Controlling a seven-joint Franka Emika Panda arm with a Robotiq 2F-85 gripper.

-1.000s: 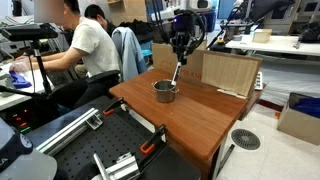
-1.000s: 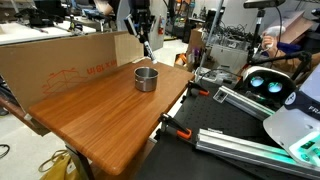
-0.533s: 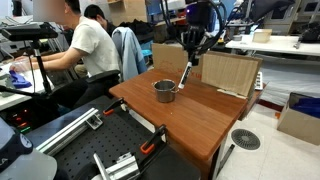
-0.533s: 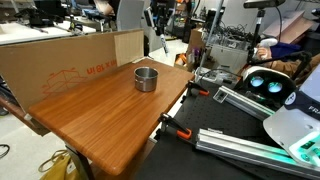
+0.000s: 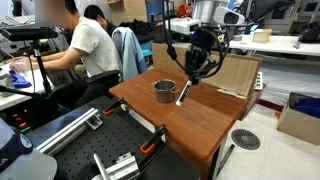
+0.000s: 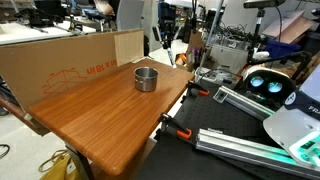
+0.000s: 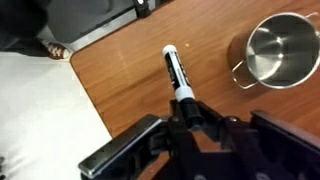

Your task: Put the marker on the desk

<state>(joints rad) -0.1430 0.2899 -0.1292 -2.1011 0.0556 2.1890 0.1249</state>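
Reddish-brown wood desk, metal cup on it. Above, the gripper, jaws clamped on the marker at its upper end. Long axis slants down from the jaws, tip low over the desk just beside the cup; contact unclear.

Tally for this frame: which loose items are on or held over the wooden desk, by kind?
marker: 1, held in the gripper
metal cup: 1, standing on the desk
Total: 2
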